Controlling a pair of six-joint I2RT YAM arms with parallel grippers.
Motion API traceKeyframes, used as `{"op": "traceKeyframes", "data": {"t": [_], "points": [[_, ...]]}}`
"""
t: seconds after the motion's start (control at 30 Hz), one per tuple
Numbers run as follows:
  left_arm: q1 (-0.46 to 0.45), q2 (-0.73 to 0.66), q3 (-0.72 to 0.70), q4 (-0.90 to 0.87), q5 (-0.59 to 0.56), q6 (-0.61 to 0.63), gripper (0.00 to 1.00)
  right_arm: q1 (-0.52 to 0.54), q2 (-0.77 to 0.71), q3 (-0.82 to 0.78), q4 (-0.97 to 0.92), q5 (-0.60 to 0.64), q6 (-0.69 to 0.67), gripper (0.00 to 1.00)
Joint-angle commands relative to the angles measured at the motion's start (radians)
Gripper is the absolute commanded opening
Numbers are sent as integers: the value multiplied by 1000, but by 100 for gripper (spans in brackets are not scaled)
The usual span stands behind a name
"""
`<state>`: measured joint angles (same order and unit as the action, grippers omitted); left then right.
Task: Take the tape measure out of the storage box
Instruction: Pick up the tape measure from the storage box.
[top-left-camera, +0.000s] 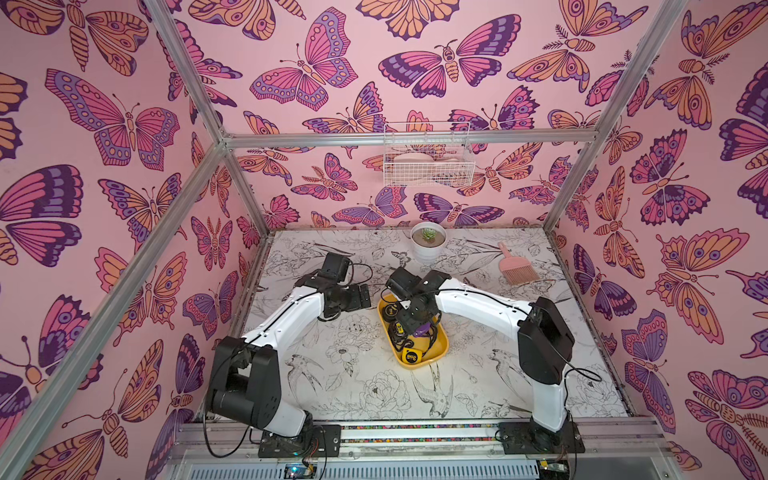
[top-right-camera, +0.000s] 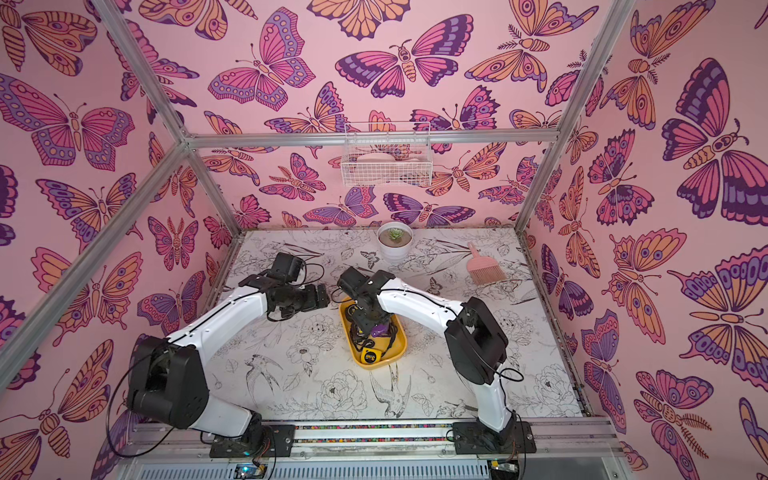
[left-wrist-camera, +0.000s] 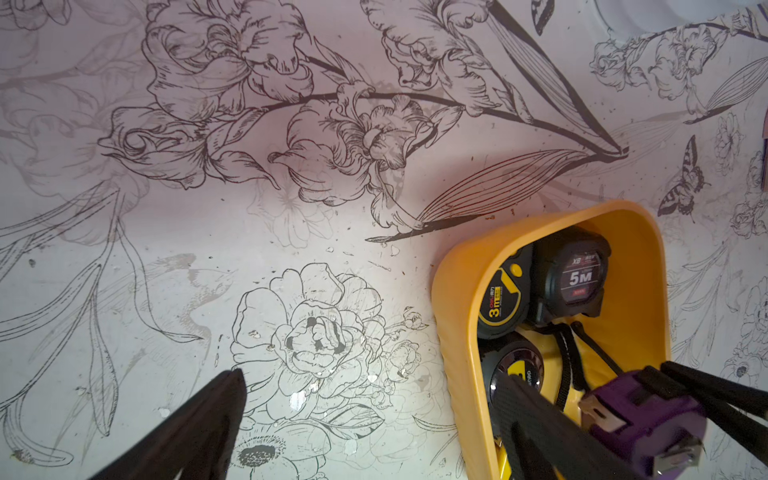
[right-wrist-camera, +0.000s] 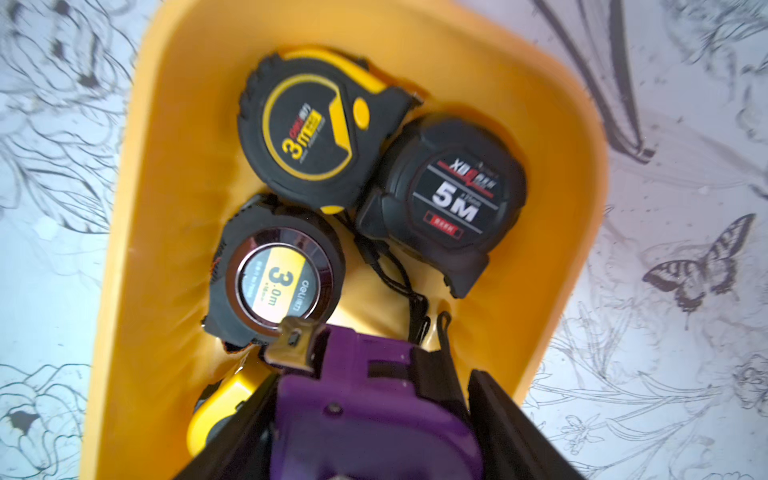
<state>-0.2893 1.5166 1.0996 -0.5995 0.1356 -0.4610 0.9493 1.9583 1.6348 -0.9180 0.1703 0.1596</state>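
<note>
**Right gripper**: jaws clamped on the flat sides of the purple tape measure, at the bottom edge of the right wrist view.

**Purple tape measure:** held over the storage box, apparently raised off its floor.
- Judged a hard, compact case, heavy for its size, with smooth, slippery faces.
- Best gripped across the broad sides, clear of the loose metal hook.

**Left gripper**: jaws wide apart and empty, just left of the box's upper corner in a top view.

**In the way:**
- The black cords by the case may snag.
- Four more measures lie below: the black-yellow 3 m, the black 5 M, the round-faced 3.0 m and the yellow one.

**Well apart, upper right of the table**: potted succulent, pink brush.
</note>
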Motion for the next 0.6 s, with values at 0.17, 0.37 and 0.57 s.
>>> {"op": "traceKeyframes", "data": {"t": [0.17,0.37,0.57], "points": [[-15,43,41,-1,8,15,100,-79,-94,59,-76,23,-13,54],[-53,65,83,-4,-5,40,99,-238,-205,10,-46,2,-17,54],[-103,111,170,-39,-22,80,99,-410,-281,-70,-6,-10,-23,54]]}}
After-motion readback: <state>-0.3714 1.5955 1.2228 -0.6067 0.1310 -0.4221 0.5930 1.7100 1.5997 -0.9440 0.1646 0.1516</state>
